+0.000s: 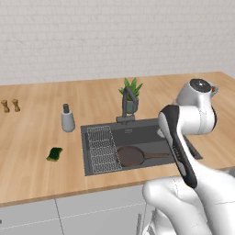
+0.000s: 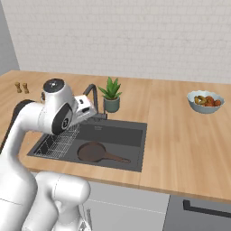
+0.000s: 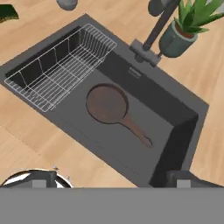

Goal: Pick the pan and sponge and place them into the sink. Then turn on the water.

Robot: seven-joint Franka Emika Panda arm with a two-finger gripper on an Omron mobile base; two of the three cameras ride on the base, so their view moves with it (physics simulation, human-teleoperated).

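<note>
The round, dark brown pan (image 3: 107, 104) lies flat in the dark grey sink (image 3: 173, 109), below the jaws. A wire grid rack (image 3: 57, 70) lines one side. Jaw opening cannot be told; nothing seen held.

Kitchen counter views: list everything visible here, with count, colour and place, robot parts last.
pan: one, dark brown, lying in the sink, handle toward the right.
sink: one, dark grey, recessed in the counter.
wire rack: one, pale grey, left side of sink.
faucet: one, dark grey, behind sink, no stream visible.
sponge: one, green, counter left of sink.
potted plant: one, green, behind sink.
soap dispenser: one, grey, left of faucet.
shakers: two, brown, far left.
bowl of food: one, grey-blue, right counter.
arm: one, white, above the sink.
</note>
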